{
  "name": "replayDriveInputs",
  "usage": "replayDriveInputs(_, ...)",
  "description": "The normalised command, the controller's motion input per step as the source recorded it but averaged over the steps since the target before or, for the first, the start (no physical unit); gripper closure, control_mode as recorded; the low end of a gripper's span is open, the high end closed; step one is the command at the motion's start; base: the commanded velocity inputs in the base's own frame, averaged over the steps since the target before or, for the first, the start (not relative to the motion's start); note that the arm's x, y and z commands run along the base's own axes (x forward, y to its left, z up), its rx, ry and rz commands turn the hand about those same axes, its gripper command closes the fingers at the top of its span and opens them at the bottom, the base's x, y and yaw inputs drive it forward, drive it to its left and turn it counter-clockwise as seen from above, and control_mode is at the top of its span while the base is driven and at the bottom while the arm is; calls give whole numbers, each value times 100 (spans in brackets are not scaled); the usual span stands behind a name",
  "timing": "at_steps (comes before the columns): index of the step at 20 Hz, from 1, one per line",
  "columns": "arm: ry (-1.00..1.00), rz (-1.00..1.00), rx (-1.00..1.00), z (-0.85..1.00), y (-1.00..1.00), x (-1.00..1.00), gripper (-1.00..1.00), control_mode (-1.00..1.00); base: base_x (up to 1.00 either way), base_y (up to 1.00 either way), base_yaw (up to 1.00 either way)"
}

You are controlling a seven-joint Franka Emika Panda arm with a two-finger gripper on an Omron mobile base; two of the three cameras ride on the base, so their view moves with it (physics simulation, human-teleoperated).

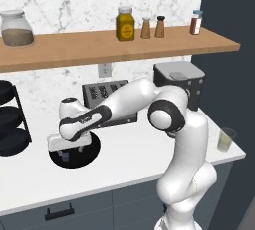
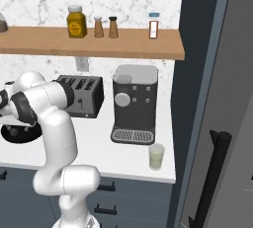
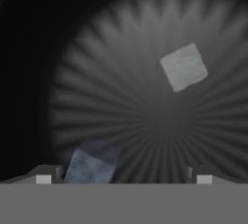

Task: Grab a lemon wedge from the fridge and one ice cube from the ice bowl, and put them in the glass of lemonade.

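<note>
My gripper [image 3: 123,178] hangs open, pointing down into the black ribbed ice bowl [image 3: 29,72]. One pale ice cube [image 3: 184,67] lies on the bowl's floor, apart from the fingers. A second, bluish ice cube [image 3: 92,162] sits just inside my left fingertip [image 3: 43,178]. In the left base view the hand [image 1: 67,147] is low over the ice bowl [image 1: 92,157] at the counter's left. The glass of lemonade [image 1: 225,139] [image 2: 156,156] stands at the counter's right front corner. The dark fridge [image 2: 217,98] rises to the right of it. The lemon wedge is out of view.
A toaster [image 2: 81,94] and a coffee machine [image 2: 134,103] stand against the marble wall. A wooden shelf [image 1: 124,42] with jars and shakers runs overhead. A black tiered rack [image 1: 10,119] stands left of the bowl. The fridge's black bar handle [image 2: 212,182] is near the base.
</note>
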Motion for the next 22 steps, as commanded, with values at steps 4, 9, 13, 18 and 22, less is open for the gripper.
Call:
replayDriveInputs(4, 0, 0, -1, -4, 23, 1, -100, -100, 0, 0, 0)
replayDriveInputs(9, 0, 0, -2, -21, 12, 0, -100, -100, 0, 0, 0)
replayDriveInputs(13, 0, -3, 0, -9, -3, -5, -100, -100, 0, 0, 0)
replayDriveInputs(18, 0, -2, 0, 0, -14, 2, -100, -100, 0, 0, 0)
replayDriveInputs(22, 0, -2, 0, -11, -13, 12, -100, -100, 0, 0, 0)
